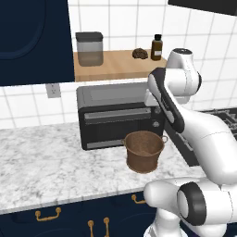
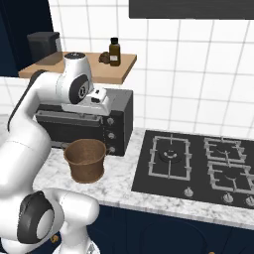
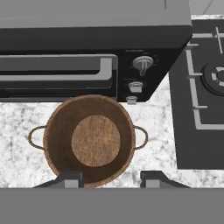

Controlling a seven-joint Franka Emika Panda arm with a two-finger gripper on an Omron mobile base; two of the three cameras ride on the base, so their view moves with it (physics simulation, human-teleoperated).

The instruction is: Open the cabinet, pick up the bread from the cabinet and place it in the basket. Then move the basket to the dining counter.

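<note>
The pincer (image 3: 111, 178), spread wide and holding nothing, hangs over the empty basket (image 3: 89, 140); the cabinet (image 1: 28, 41) is shut, the bread (image 1: 140, 53) unfetched on the wall shelf.

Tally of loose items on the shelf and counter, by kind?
Canister: 1
Bread: 1
Brown bottle: 1
Basket: 1
Toaster oven: 1
Total: 5
</note>
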